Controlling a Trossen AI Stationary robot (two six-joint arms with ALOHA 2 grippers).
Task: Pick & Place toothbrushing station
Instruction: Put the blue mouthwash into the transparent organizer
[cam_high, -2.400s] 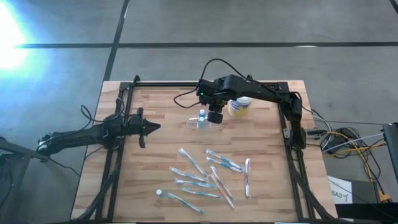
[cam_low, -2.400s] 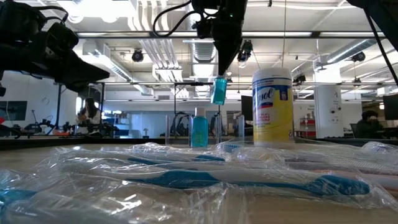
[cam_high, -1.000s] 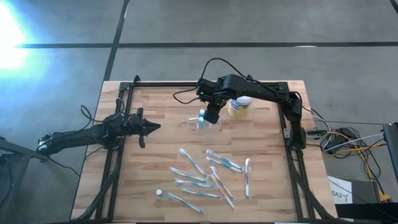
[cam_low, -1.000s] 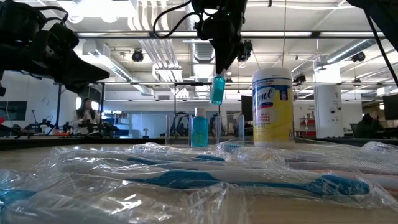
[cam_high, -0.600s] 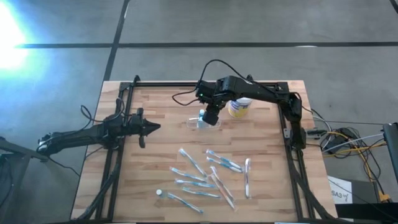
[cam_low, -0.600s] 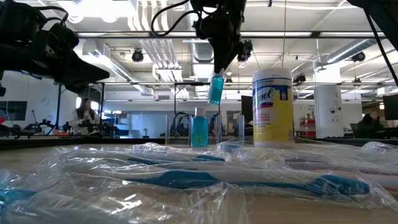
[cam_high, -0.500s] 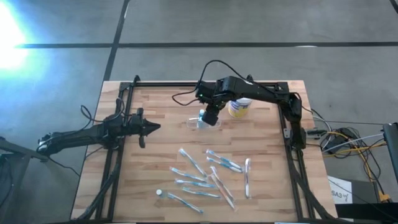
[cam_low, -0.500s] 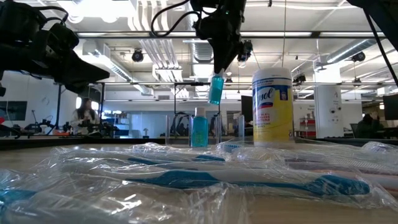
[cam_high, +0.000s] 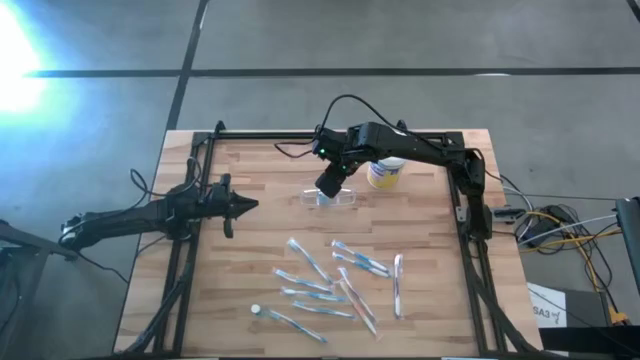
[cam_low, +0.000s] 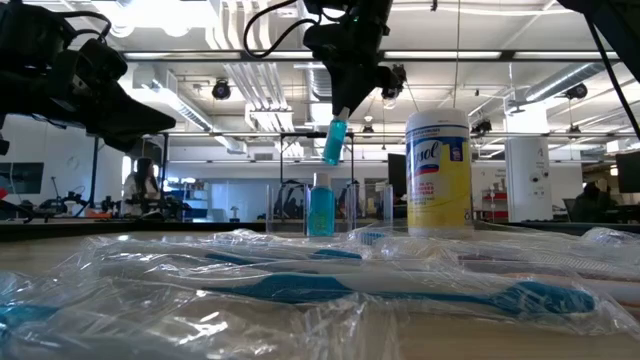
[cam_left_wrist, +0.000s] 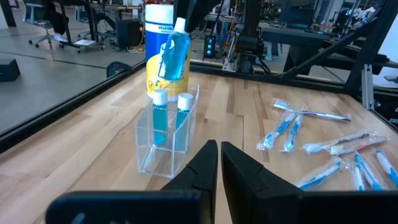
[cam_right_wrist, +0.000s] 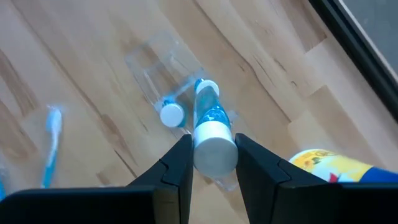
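Note:
The toothbrushing station (cam_high: 331, 199), a clear plastic holder, stands on its base at the table's far middle. Two small blue bottles with white caps (cam_left_wrist: 169, 118) stand upright in it. Above it, my right gripper (cam_high: 327, 183) is shut on a third blue bottle (cam_low: 334, 140), which also shows in the left wrist view (cam_left_wrist: 172, 55). My left gripper (cam_high: 250, 204) waits shut at the table's left side, its fingertips (cam_left_wrist: 219, 149) pointing at the holder (cam_left_wrist: 163, 140). My right gripper pinches the blue bottle's white-capped top end (cam_right_wrist: 214, 148) between its two fingers. The fingers come from above, slanting down. The bottle hangs tilted below them, its lower end (cam_low: 331, 155) clear of the holder and of the bottles in it.
A white-lidded, yellow-labelled canister (cam_high: 385, 172) stands just right of the holder. Several wrapped toothbrushes (cam_high: 335, 280) lie spread over the table's near middle, with a small white thing (cam_high: 256, 311) near the front edge. A black frame (cam_high: 195, 250) borders the table.
My right gripper has rolled at the wrist and shifted slightly toward the table's left. The held bottle, nearly upright before, now hangs tilted with its lower end swung toward the left. The grip stays shut on it.

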